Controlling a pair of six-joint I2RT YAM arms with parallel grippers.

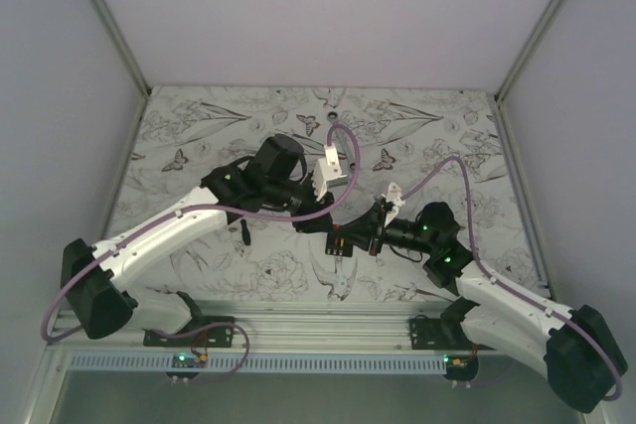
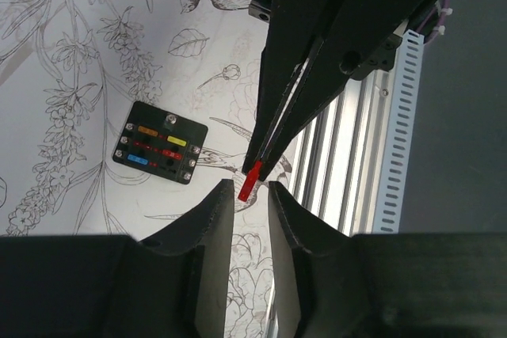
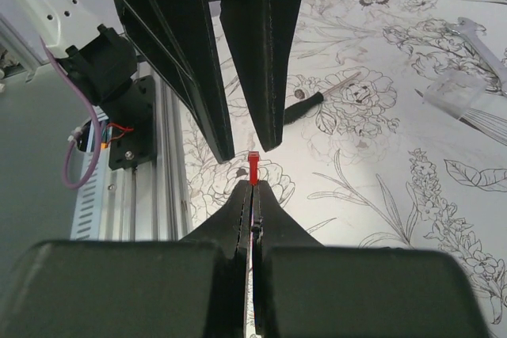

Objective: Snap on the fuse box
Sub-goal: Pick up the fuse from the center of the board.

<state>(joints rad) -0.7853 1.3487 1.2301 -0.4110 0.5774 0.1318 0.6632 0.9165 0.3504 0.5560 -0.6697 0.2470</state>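
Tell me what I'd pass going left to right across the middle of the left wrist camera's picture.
fuse box → small red piece → silver rail → white slotted strip

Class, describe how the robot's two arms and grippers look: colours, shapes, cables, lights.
The left arm and right arm have white shells, bulky black joints and small green lights. A thin purple cable loops along each. The left gripper and right gripper have matte black, wedge-shaped tapering fingers.
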